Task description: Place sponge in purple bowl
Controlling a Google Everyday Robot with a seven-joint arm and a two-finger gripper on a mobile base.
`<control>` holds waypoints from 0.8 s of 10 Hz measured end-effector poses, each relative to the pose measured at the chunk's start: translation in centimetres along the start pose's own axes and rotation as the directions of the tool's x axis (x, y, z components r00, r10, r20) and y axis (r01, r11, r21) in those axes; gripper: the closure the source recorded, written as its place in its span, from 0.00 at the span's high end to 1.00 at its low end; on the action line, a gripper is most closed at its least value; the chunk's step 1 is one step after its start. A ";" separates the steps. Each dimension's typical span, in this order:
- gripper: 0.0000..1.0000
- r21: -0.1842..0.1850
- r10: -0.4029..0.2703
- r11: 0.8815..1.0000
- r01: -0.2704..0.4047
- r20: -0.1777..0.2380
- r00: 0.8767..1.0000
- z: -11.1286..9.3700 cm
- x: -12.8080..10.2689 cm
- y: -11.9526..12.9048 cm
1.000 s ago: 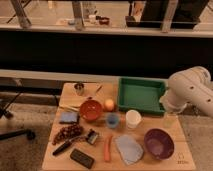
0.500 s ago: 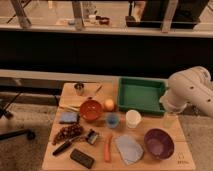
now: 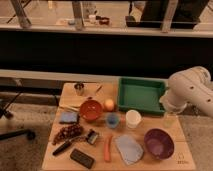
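So here's the setup: a wooden table (image 3: 56, 159) crowded with stuff, and the robot's chunky white arm (image 3: 192, 92) hanging in from the right side. The gripper (image 3: 170, 119) sits under that arm, over the right edge of the table, by the green tray's front right corner and behind the purple bowl (image 3: 159, 143). Honestly I can't tell whether it's spread or closed from where I'm standing, and it isn't touching anything I can make out.

The sponge (image 3: 69, 117) is all the way over on the left side of the table, lying flat, just beside the orange bowl (image 3: 91, 110) on its left. So it's well apart from the purple bowl, which sits at the front right corner and looks empty, with a glossy inside.

Between the two there's a lot going on: a small blue cup (image 3: 113, 120) and a white cup (image 3: 133, 119) in the middle, and a round orange fruit (image 3: 109, 104) right next to the orange bowl. A grey-blue cloth (image 3: 129, 148) lies flat just left of the purple bowl, with a carrot (image 3: 108, 148) beside it. Front left there's a black block (image 3: 82, 158), and a bunch of dark grapes (image 3: 69, 132) sits just in front of the sponge. A little metal cup (image 3: 79, 89) stands at the back left.
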 end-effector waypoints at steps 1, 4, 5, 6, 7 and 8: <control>0.80 0.000 0.000 1.000 0.000 0.000 1.000 0.0 0.0 0.0; 0.80 0.000 0.000 1.000 0.000 0.000 1.000 0.0 0.0 0.0; 0.80 0.000 0.000 1.000 0.000 0.000 1.000 0.0 0.0 0.0; 0.80 0.000 0.000 1.000 0.000 0.000 1.000 0.0 0.0 0.0; 0.80 -0.001 -0.001 1.000 0.001 0.000 1.000 0.0 0.0 0.1; 0.80 -0.002 -0.004 1.000 0.004 0.005 1.000 0.1 -0.3 0.3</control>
